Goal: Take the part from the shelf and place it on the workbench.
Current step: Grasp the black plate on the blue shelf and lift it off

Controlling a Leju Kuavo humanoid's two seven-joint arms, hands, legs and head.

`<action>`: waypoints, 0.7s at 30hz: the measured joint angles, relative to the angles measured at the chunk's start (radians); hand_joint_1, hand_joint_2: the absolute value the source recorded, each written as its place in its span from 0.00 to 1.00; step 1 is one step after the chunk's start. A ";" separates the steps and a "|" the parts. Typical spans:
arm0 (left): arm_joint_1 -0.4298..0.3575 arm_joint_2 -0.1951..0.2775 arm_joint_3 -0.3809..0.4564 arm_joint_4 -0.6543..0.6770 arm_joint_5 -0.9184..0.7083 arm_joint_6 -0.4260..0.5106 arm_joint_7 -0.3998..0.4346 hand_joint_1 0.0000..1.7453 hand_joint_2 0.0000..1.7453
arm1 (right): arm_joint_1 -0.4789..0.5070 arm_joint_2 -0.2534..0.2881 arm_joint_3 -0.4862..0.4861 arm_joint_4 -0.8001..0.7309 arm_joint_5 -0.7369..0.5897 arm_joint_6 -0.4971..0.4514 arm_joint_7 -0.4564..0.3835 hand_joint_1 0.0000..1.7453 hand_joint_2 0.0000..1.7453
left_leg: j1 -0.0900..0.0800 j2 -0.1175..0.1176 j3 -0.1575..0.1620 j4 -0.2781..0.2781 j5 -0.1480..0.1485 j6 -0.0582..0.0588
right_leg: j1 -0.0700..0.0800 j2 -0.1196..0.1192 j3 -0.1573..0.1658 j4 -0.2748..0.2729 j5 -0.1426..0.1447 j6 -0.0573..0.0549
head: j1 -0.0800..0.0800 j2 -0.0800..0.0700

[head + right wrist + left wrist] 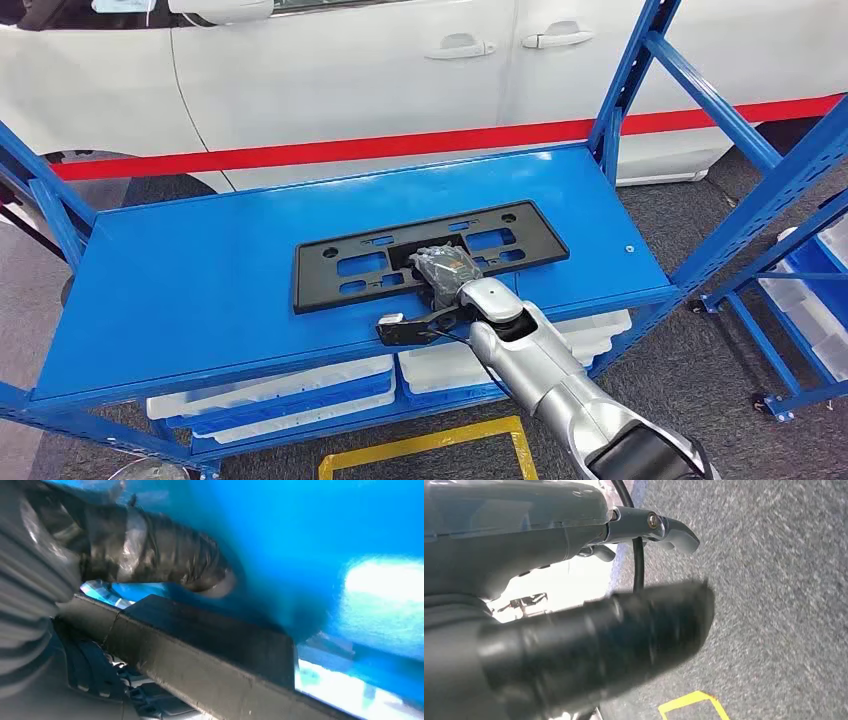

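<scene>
right arm (540, 370): reaching forward | right hand (445, 268): fingers (165, 555) curled | left hand (524, 545): hanging down

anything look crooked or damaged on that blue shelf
Nothing looks damaged. The black plate frame lies flat on the blue shelf, slightly skewed to its edges, with the right hand at its near edge. Nothing is spilled.

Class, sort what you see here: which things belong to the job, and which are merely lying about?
Job: black part; blue shelf; right hand, on the part.

Lying about: white car; white bins; yellow floor tape; left hand.
</scene>
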 joint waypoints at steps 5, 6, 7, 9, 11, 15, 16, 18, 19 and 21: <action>0.000 -0.003 0.013 0.000 0.025 -0.002 -0.002 0.00 0.00 | 0.002 0.002 -0.003 -0.017 -0.009 0.015 -0.010 1.00 1.00 | 0.000 0.000 0.000 0.000 0.000 -0.004 | 0.000 0.000 0.000 0.001 0.000 0.000 | 0.000 0.000; 0.001 -0.003 0.017 0.000 0.030 -0.003 -0.003 0.00 0.00 | 0.003 0.002 -0.003 -0.024 -0.011 0.016 -0.012 1.00 1.00 | 0.000 0.000 0.000 0.000 0.000 -0.005 | 0.000 0.000 0.000 0.001 0.000 0.000 | 0.000 0.000; 0.001 -0.004 0.020 0.000 0.034 -0.004 -0.004 0.00 0.00 | 0.005 0.002 -0.003 -0.033 -0.012 0.018 -0.014 1.00 1.00 | 0.000 0.000 0.000 0.000 0.000 -0.006 | 0.000 0.000 0.000 0.001 0.000 0.000 | 0.000 0.000; 0.001 -0.005 0.025 0.000 0.041 -0.004 -0.006 0.00 0.00 | 0.011 0.002 -0.003 -0.050 -0.015 0.021 -0.016 1.00 1.00 | 0.000 0.000 0.000 0.000 0.000 -0.006 | 0.000 0.000 0.000 0.001 0.000 0.000 | 0.000 0.000; 0.001 -0.008 0.029 0.000 0.045 0.001 -0.006 0.00 0.00 | 0.019 0.002 -0.003 -0.068 -0.021 0.023 -0.018 1.00 1.00 | -0.001 0.000 0.000 0.000 -0.001 -0.007 | -0.001 0.000 0.000 0.000 0.000 0.000 | 0.000 0.000; 0.002 -0.013 0.036 0.000 0.055 0.018 -0.011 0.00 0.00 | 0.034 0.002 -0.003 -0.112 -0.037 0.031 -0.023 1.00 1.00 | -0.001 0.000 -0.001 0.001 -0.001 -0.007 | -0.001 0.000 0.000 0.000 0.000 0.000 | 0.000 0.000; 0.003 -0.014 0.039 0.000 0.061 0.025 -0.012 0.00 0.00 | 0.039 0.001 -0.003 -0.128 -0.044 0.032 -0.028 1.00 1.00 | -0.001 0.000 -0.001 0.001 -0.001 -0.007 | -0.001 0.000 0.000 -0.001 0.000 0.000 | 0.000 0.000; 0.003 -0.015 0.043 0.000 0.072 0.038 -0.013 0.00 0.00 | 0.050 -0.001 -0.002 -0.166 -0.073 0.038 -0.049 1.00 1.00 | -0.001 0.000 -0.001 0.001 -0.001 -0.007 | -0.001 0.000 0.000 -0.001 0.000 0.000 | 0.000 0.000; 0.003 -0.015 0.045 0.000 0.078 0.042 -0.011 0.00 0.00 | 0.055 -0.003 -0.002 -0.188 -0.096 0.044 -0.063 1.00 1.00 | -0.001 0.000 -0.001 0.001 -0.001 -0.007 | -0.001 0.000 0.000 -0.001 0.000 0.000 | 0.000 0.000; 0.003 -0.015 0.049 0.000 0.091 0.043 -0.005 0.00 0.00 | 0.064 -0.007 0.000 -0.242 -0.145 0.054 -0.089 1.00 1.00 | -0.001 0.000 -0.001 0.001 -0.002 -0.007 | -0.001 0.000 0.000 -0.001 0.000 0.000 | 0.000 0.000</action>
